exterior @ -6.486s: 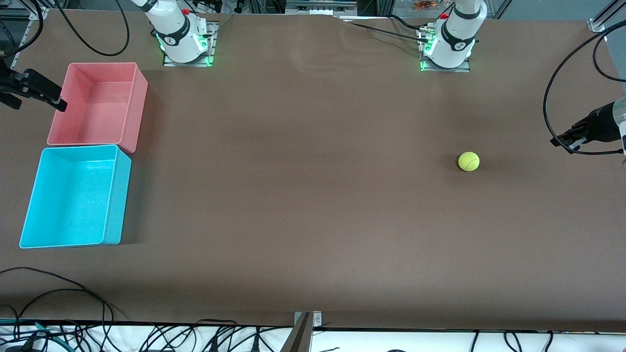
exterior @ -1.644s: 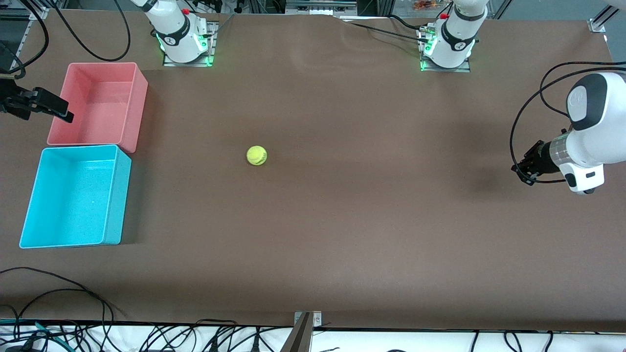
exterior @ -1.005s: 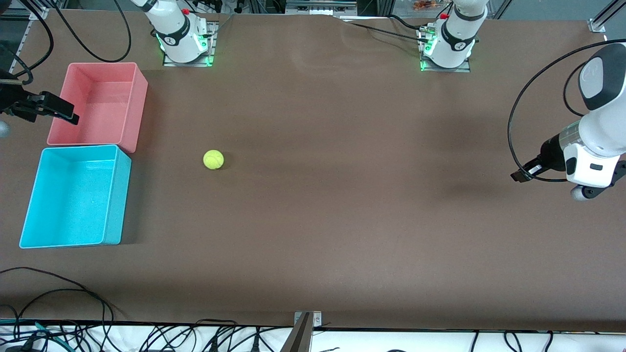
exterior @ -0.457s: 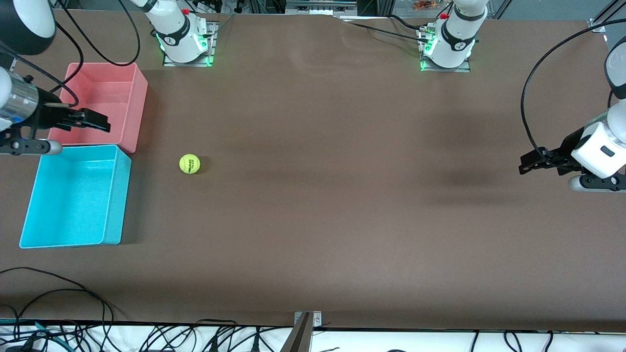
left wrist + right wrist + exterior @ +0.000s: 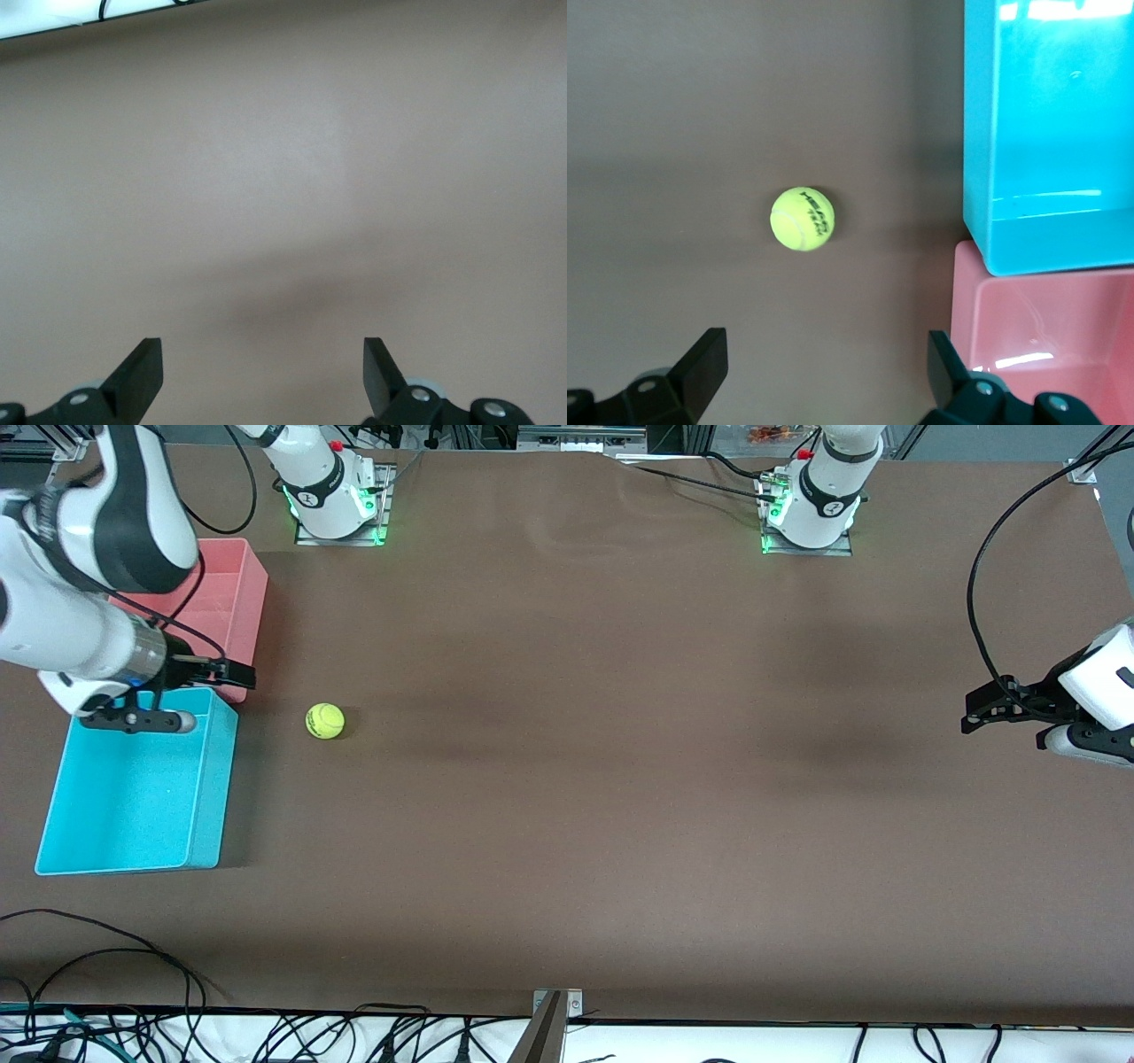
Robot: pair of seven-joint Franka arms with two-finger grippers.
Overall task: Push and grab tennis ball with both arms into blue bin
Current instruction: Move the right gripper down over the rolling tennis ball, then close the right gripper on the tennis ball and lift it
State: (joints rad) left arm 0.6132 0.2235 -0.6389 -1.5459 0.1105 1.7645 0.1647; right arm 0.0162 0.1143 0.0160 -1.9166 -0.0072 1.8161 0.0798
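Observation:
The tennis ball (image 5: 325,721) lies on the brown table, a short way from the blue bin (image 5: 213,797), toward the left arm's end. My right gripper (image 5: 237,677) is open and empty, in the air over the corner where the blue bin meets the pink bin. In the right wrist view the ball (image 5: 803,219) lies ahead of my right gripper (image 5: 826,372), with the blue bin (image 5: 1045,239) to one side. My left gripper (image 5: 976,717) is open and empty over the left arm's end of the table. It (image 5: 259,376) sees mostly bare table.
The pink bin (image 5: 252,593) stands against the blue bin, farther from the front camera, and shows in the right wrist view (image 5: 1028,328). Both bins hold nothing. Cables (image 5: 266,1036) lie along the table's front edge.
The ball has rolled from the left arm's end across the table toward the bins and slowed. My right arm has swung in over the bins. My left arm has turned its gripper and risen a little.

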